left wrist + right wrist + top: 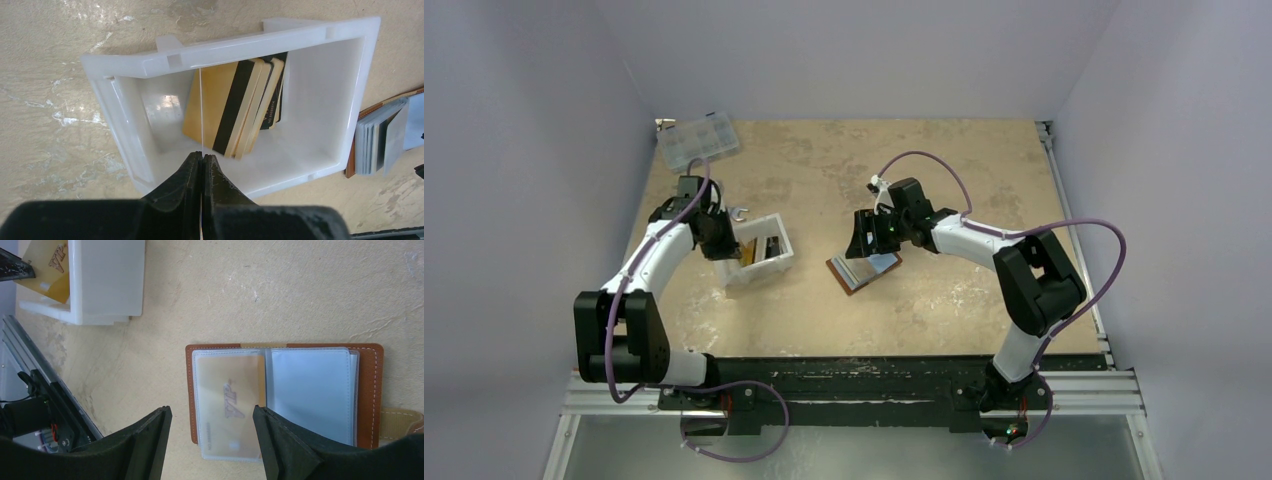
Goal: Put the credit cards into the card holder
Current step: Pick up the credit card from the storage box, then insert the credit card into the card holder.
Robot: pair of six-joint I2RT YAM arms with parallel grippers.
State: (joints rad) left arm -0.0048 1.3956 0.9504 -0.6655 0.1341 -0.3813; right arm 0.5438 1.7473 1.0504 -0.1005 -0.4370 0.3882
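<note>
Left gripper: we see the left gripper (201,162) pressed together on one gold credit card (47,270), which it pinches upright over the white tray (125,115).
Right gripper: the right gripper (212,440) is spread wide and holds nothing. It hovers over the open card holder (370,390), and we see no contact.
Card holder: it lies open near the middle of the counter (944,170) with its clear sleeves facing up. An orange-yellow card (230,400) sits in one sleeve and the light blue sleeve beside it is empty.
Tray: it sits in the left half of the counter, apart from the card holder, with the leaning cards (235,110) inside against one wall.
Counts: we count two grippers, one tray, one card holder, one wrench (737,212) just beyond the tray, and one clear compartment box (696,140) at the far left corner.
Leaning cards: we count at least four edges.
Hard to make out: we cannot get an exact count of the leaning cards. From the left wrist the pinched card shows only as a thin line. The card holder's strap is cut off at the picture's edge.
</note>
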